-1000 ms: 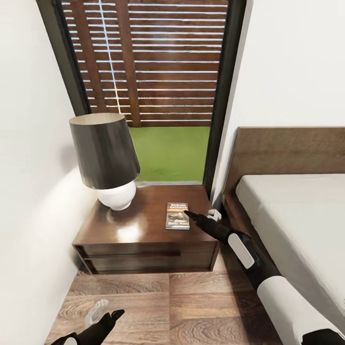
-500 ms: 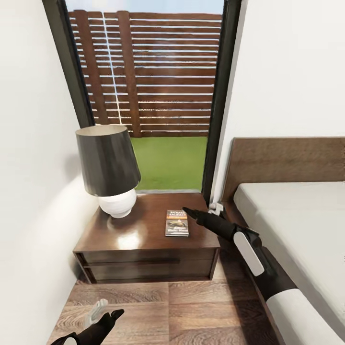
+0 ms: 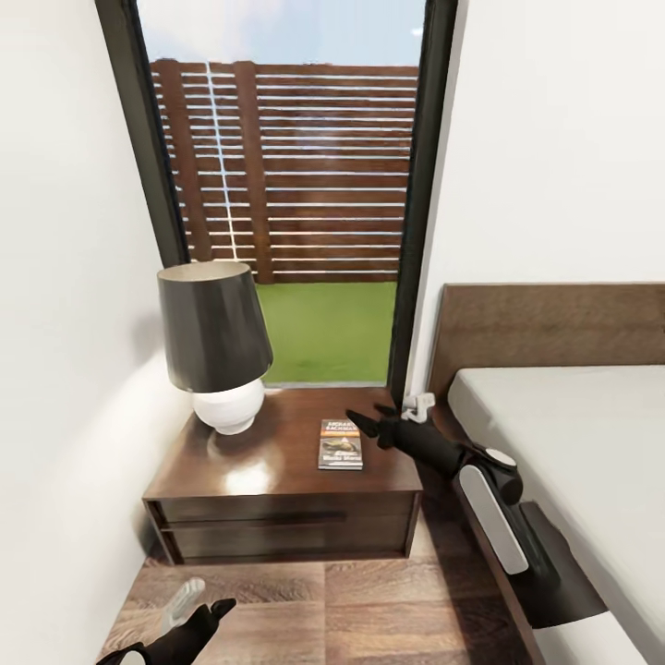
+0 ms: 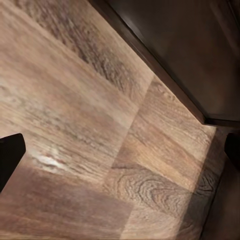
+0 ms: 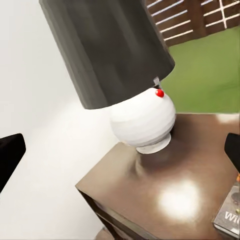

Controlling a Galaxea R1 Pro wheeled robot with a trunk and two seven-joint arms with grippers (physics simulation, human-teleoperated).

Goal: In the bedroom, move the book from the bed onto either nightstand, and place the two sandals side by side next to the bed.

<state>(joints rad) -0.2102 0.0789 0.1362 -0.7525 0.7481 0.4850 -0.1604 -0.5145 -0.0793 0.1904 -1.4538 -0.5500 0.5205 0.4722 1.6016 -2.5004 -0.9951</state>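
I see the book lying flat on the nightstand at centre frame, right of the lamp, with the bed at the right edge. My right gripper hovers just right of the book, fingers spread and empty, while my left gripper hangs low at the bottom left over the floor, fingers apart

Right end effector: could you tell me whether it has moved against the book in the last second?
Yes: the right end effector shifted from over the book's right side to its far edge, towards the window.
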